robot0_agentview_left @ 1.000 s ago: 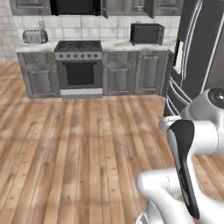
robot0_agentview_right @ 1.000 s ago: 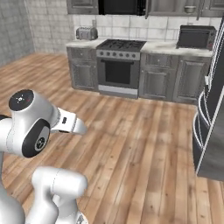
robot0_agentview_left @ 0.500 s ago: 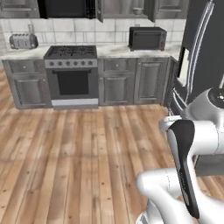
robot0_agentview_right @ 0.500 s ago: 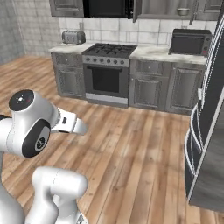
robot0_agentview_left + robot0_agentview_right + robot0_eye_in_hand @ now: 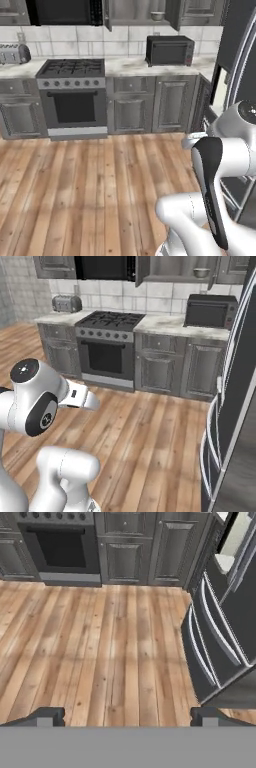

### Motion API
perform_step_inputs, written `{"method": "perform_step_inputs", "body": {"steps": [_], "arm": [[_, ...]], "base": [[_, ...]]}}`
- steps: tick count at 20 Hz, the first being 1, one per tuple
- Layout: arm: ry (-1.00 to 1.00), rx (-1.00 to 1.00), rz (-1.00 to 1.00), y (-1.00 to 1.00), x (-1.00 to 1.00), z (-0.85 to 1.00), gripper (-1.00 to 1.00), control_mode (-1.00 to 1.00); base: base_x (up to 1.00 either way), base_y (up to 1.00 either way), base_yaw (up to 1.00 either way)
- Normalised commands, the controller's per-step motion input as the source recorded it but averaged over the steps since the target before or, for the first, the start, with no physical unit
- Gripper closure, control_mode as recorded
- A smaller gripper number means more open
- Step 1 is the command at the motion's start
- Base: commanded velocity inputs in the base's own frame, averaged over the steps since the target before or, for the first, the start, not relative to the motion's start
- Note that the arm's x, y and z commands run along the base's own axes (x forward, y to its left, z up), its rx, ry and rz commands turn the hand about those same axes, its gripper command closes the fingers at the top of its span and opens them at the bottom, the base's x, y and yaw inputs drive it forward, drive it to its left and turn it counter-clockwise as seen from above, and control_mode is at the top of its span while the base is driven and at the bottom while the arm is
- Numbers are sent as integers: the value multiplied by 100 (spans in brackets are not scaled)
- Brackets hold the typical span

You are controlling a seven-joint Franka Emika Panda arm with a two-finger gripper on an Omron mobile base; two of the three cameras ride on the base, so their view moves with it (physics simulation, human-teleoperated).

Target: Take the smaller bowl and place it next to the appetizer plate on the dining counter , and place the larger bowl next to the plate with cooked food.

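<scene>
My gripper [image 5: 128, 716] is open over the wooden floor, its two dark fingertips [image 5: 47, 714] far apart with nothing between them. The white arm [image 5: 215, 200] is folded close over the base. A small pale bowl [image 5: 201, 272] sits on a shelf of an open wall cabinet above the toaster oven, also seen in the left base view as the bowl [image 5: 157, 16]. It is too small to tell which of the two bowls it is. The dining counter, the appetizer plate and the plate with cooked food are out of view.
Ahead stand grey cabinets with a marble worktop [image 5: 125, 65], a stove [image 5: 72, 95], a toaster [image 5: 12, 52] and a black microwave [image 5: 170, 50]. A dark fridge [image 5: 235, 406] stands close on the right. Bare wooden floor [image 5: 100, 647] lies between.
The whole picture has shifted: the base has driven closer to the cabinets, and the stove has slid left in both base views. The fridge looms larger. The arm keeps its pose.
</scene>
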Motion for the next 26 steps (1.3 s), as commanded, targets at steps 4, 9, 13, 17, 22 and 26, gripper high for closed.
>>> {"method": "perform_step_inputs", "body": {"steps": [4, 9, 13, 17, 22, 26], "arm": [[0, 0, 0, 0, 0, 0, -100, 100], [0, 0, 0, 0, 0, 0, -100, 100], [0, 0, 0, 0, 0, 0, -100, 100], [0, 0, 0, 0, 0, 0, -100, 100], [0, 0, 0, 0, 0, 0, -100, 100], [0, 0, 0, 0, 0, 0, -100, 100]], "base": [[100, -50, 0], [100, -46, 0], [100, -39, 0], [100, -37, 0], [100, -39, -1], [100, -41, -1]]}}
